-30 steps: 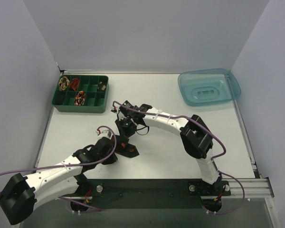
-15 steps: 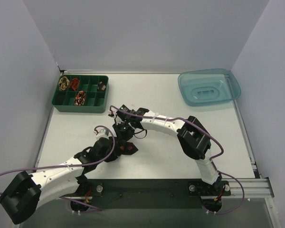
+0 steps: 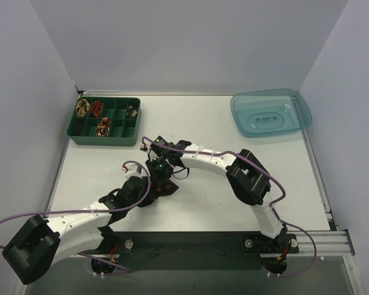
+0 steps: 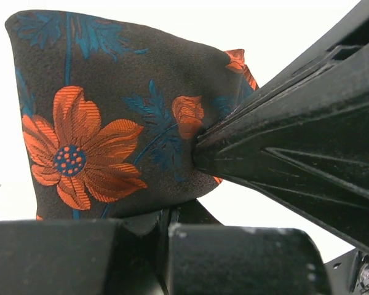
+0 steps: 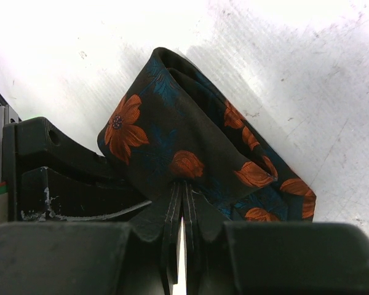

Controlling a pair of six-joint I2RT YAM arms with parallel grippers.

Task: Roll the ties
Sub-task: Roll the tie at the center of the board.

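On the table (image 3: 234, 123), green tray (image 3: 104, 142) sits back-left, with coiled ties (image 3: 103, 126) in some cells. The dark floral tie (image 5: 172, 135) is mid-table, folded. Left gripper (image 4: 166, 224) and right gripper (image 5: 183, 206) both pinch it tight from opposite sides, probably pinning the fold for winding. Overhead, the arms mostly hide the tie; the wrist views show each pinch.

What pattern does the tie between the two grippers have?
Dark, nearly black tie with orange flowers and teal leaves; clearest in the left wrist view.
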